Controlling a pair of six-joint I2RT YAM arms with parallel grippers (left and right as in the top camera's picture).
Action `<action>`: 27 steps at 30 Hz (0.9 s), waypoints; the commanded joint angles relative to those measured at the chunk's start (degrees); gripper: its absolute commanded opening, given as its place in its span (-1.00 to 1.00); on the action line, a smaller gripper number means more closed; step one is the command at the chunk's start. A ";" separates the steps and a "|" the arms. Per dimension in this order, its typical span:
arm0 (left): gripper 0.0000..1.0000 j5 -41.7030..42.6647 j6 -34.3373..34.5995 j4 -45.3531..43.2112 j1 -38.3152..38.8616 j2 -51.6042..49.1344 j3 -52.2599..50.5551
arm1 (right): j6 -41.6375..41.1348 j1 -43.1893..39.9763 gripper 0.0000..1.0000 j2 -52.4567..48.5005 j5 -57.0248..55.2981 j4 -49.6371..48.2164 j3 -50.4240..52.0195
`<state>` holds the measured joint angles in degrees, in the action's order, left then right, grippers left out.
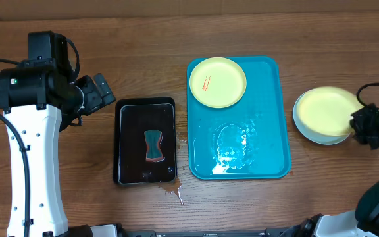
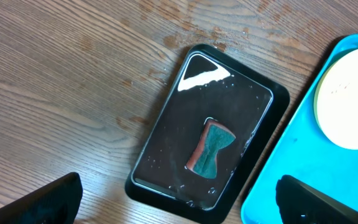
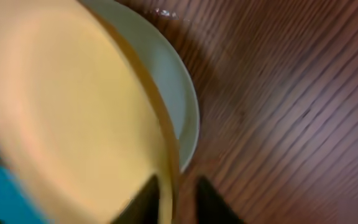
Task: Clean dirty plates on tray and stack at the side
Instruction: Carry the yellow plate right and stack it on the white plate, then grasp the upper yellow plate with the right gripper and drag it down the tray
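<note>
The turquoise tray lies right of centre. One pale yellow-green plate with a red-orange smear sits in its far left corner; it also shows in the left wrist view. Right of the tray, a second yellow plate is tilted over the light blue-mint plate. My right gripper is at their right edge. In the right wrist view its fingers straddle the yellow plate's rim, with a gap at one finger; the mint plate lies beneath. My left gripper is open and empty, left of the black tray.
A black tray holding a teal-and-orange sponge lies left of the turquoise tray; both show in the left wrist view. Water pools on the turquoise tray's near half. A small spill marks the table.
</note>
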<state>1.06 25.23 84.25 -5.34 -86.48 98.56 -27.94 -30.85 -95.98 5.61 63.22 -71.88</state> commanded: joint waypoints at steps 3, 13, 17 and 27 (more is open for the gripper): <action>0.99 -0.15 -1.05 -0.07 -0.26 0.33 0.92 | 1.38 4.13 -0.03 1.44 0.74 1.03 -2.29; 1.00 -0.15 -1.05 -0.07 -0.26 0.33 0.92 | 15.58 25.55 -0.07 8.57 5.60 -2.69 -7.89; 1.00 -0.15 -1.05 -0.07 -0.26 0.33 0.92 | 16.46 34.80 -0.03 7.08 1.95 -10.27 -7.26; 0.99 -0.15 -1.05 -0.07 -0.26 0.33 0.92 | 16.46 42.47 0.06 -7.04 -2.10 -28.85 -5.33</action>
<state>1.06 25.23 84.25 -5.34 -86.48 98.56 -12.16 11.40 -97.69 5.13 36.53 -78.28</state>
